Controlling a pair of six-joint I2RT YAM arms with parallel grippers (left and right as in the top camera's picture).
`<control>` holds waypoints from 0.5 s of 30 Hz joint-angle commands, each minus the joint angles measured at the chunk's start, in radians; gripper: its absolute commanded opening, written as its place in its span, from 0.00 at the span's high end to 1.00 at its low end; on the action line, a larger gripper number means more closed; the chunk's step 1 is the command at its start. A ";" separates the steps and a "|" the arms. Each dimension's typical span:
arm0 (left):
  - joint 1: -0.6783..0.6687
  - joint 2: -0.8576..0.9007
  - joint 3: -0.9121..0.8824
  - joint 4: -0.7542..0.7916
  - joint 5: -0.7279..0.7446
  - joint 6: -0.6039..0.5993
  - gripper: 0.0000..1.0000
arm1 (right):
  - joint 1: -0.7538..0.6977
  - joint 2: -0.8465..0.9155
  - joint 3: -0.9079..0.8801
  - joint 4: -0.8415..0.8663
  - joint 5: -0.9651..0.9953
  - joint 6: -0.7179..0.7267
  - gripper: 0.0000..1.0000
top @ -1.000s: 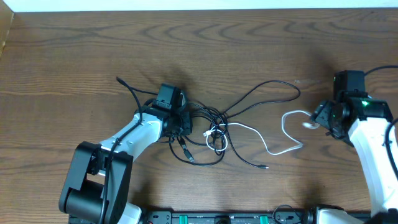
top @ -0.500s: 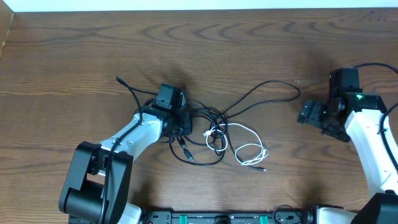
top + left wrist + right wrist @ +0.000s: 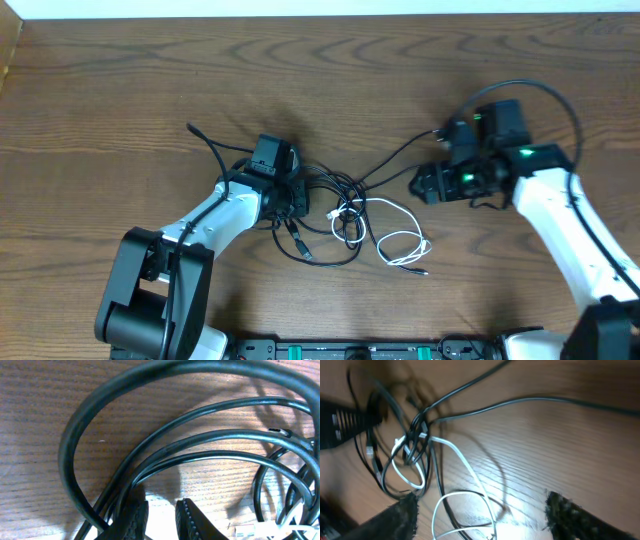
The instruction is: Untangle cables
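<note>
Black cables (image 3: 340,190): knotted near mid-bench, with one long loop running out toward 2 o'clock. White cable (image 3: 405,243): coiled at 4 o'clock of the knot, one end threaded into it.

My left jaws sit at the knot's 9 o'clock side, nearly closed. The fingers (image 3: 134,521) lie beside several strands; I cannot tell if one is pinched. My right jaws hover at 3 o'clock, released and empty.

Judgement: the cords are light, limp and slick, and will drag their neighbours. Take hold at a free plug end or bare loop, not at the knot.
</note>
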 commanded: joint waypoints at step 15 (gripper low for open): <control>0.004 0.035 -0.042 -0.009 -0.069 -0.010 0.74 | 0.243 0.315 0.017 0.222 0.071 -0.113 0.47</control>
